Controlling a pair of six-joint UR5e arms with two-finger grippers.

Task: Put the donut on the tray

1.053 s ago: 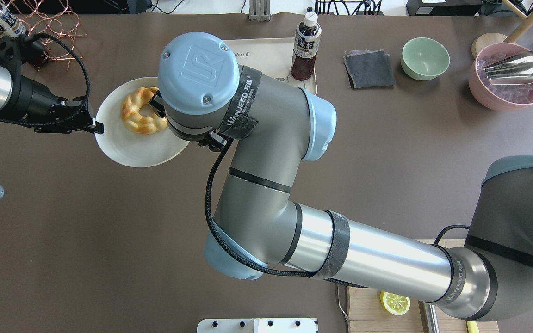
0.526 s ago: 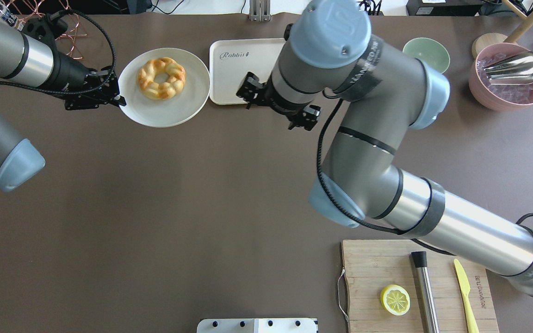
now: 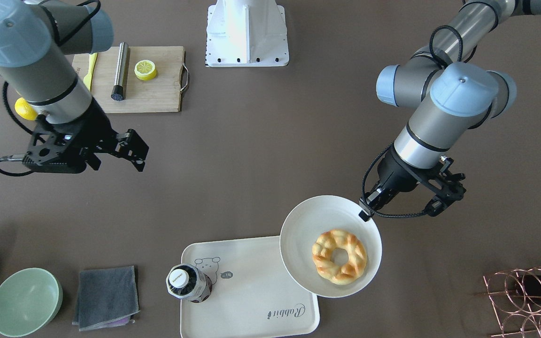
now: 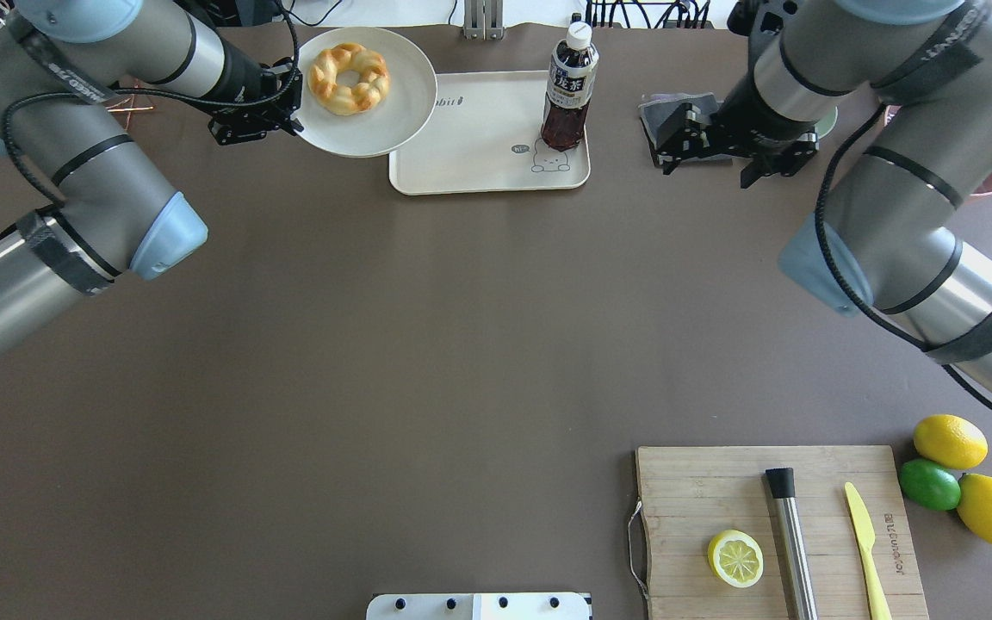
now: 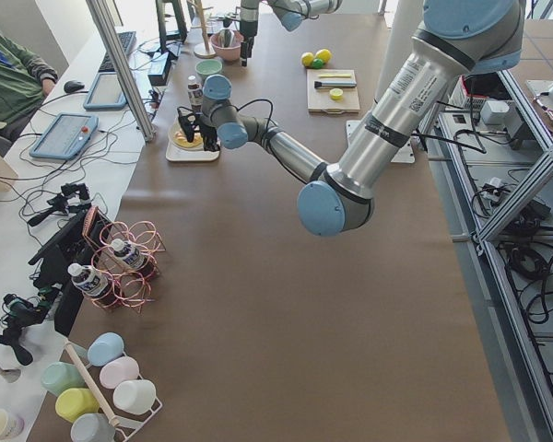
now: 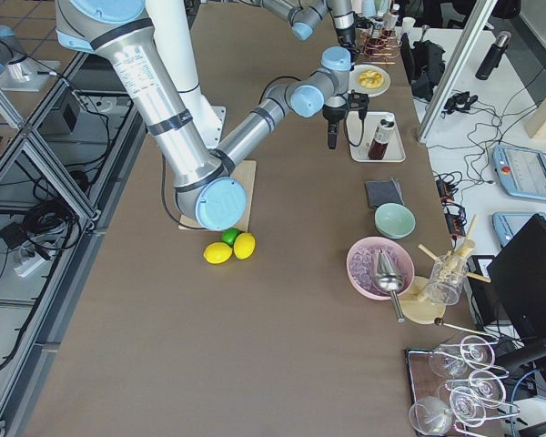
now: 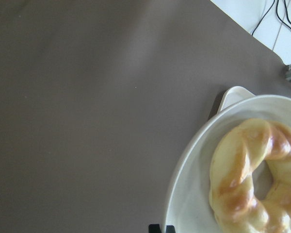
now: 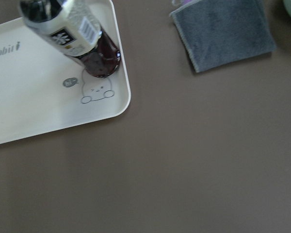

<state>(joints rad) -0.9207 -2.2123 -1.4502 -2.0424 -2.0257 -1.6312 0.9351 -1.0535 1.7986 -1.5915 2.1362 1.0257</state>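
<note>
While the left gripper (image 4: 295,128) is clamped on the rim of the round white plate (image 4: 401,120), we see the braided donut (image 4: 348,79) lying on that plate, not on the cream tray (image 4: 479,159). The plate overlaps the tray's far left corner. A dark tea bottle (image 4: 569,86) stands upright on the tray. The right gripper (image 4: 660,148) hangs beside the tray, fingers apart and empty.

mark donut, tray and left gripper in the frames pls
donut (image 4: 374,83), overhead view, right side of the braided ring.
tray (image 4: 479,146), overhead view, bare middle of its floor.
left gripper (image 3: 364,214), front-facing view, fingertips at the rim of the plate (image 3: 298,234).
</note>
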